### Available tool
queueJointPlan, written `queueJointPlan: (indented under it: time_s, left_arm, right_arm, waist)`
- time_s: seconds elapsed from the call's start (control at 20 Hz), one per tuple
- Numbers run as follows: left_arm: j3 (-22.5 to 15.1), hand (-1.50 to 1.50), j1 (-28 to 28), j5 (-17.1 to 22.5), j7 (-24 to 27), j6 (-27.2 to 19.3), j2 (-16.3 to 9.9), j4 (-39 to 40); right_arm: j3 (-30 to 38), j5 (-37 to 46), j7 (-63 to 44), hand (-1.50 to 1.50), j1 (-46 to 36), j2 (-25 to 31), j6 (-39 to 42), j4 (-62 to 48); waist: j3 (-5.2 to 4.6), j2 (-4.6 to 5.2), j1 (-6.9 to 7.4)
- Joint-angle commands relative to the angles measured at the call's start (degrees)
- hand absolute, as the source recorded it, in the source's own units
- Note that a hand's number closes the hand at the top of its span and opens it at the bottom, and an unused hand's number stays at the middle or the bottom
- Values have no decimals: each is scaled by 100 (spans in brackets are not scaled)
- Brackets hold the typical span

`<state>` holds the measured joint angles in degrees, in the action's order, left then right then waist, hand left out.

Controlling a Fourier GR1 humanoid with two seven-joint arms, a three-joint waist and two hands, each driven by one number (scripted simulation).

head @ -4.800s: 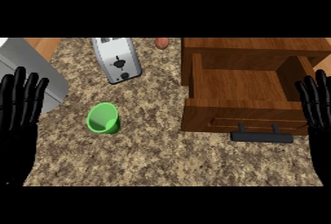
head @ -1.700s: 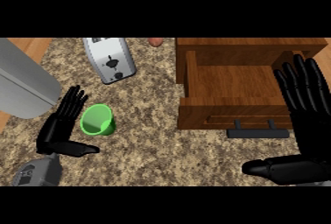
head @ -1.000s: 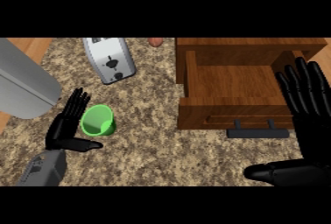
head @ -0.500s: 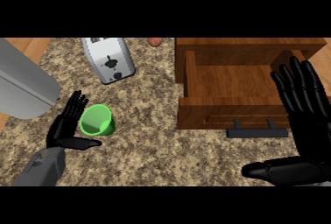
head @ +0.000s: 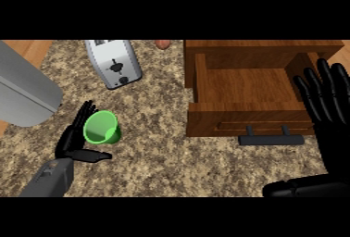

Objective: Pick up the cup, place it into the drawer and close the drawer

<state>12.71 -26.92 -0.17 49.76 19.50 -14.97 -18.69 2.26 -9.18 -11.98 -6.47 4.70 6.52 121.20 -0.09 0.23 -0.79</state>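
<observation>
The worktop [head: 184, 162] is speckled brown-and-tan stone. One green cup [head: 102, 127], smooth and round with its open mouth showing, sits toward the worktop's left side, well apart from the drawer. The left hand [head: 74, 141] is just beside it on the cup's left, fingers straight and spread along its side and thumb stretched out below it, not curled round it; whether the fingers touch the cup cannot be told.

One wooden drawer [head: 249, 92] stands open at the worktop's right, a box of reddish-brown boards with a bare floor and one dark bar handle [head: 271, 139] on its front. The right hand [head: 328, 106] shows at the right edge over the drawer's right wall, fingers straight and fanned upward, holding nothing.

One shiny metal toaster [head: 114, 62] lies near the back edge. A grey curved metal surface [head: 24, 95] fills the left edge.
</observation>
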Motion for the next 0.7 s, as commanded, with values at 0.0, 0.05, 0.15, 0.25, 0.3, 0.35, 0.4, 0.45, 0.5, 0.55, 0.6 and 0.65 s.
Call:
queueJointPlan:
  time_s: [0.0, 0.05, 0.15, 0.25, 0.3, 0.35, 0.4, 0.45, 0.5, 0.55, 0.6, 0.65]
  left_arm:
    - [96, -150, -256, 80, 393, 470, 0, 333]
    - [-12, -150, -54, 19, 360, 399, 43, 151]
    - [104, -150, -248, 114, 356, 390, 100, 357]
    - [152, -150, -425, 217, -11, 446, 30, 254]
    - [174, -150, -337, 192, 290, 529, -7, 438]
    - [124, -150, -300, 110, 463, 568, 69, 620]
    - [157, -150, -332, 178, 386, 491, 150, 514]
    - [170, -150, -541, 188, 194, 757, -14, 620]
    - [108, -150, -363, 156, 344, 712, 124, 526]
    - [149, -150, -403, 207, 375, 783, 231, 587]
    - [193, -150, -327, 273, 274, 1163, -88, 583]
    - [124, -150, -342, 206, 431, 1006, 225, 619]
  right_arm:
    - [102, -136, 164, -150, 61, 49, 147, -126]
    - [-88, -17, -409, -150, 30, -41, -160, 420]
    - [71, -5, 170, -150, -103, 11, 55, -315]
    - [174, -30, 128, -150, -144, 121, 96, -263]
    - [368, -349, 203, -150, 54, 200, 288, -272]
    - [-74, 105, -90, -150, -103, -26, -73, -19]
    - [-152, 183, 240, -150, -122, -79, 42, -410]
    - [-158, 213, 110, -150, -142, -114, -84, -172]
    - [10, -115, -221, -150, -277, 65, 29, -51]
    - [-273, 294, 69, -150, -184, -210, -172, -184]
    - [-137, 64, 59, -150, 254, -44, 61, 175]
    - [-172, 147, 200, -150, 42, -101, 41, -229]
  waist:
    - [-2, 13, -23]
    - [2, -10, 15]
    - [0, 8, 6]
    - [3, -5, 24]
    - [0, 7, -12]
    - [-7, 22, -42]
    - [-2, 13, 0]
    - [-6, 22, -40]
    - [-3, 8, -14]
    - [-7, 23, -31]
    - [-3, 8, -42]
    - [-8, 32, -52]
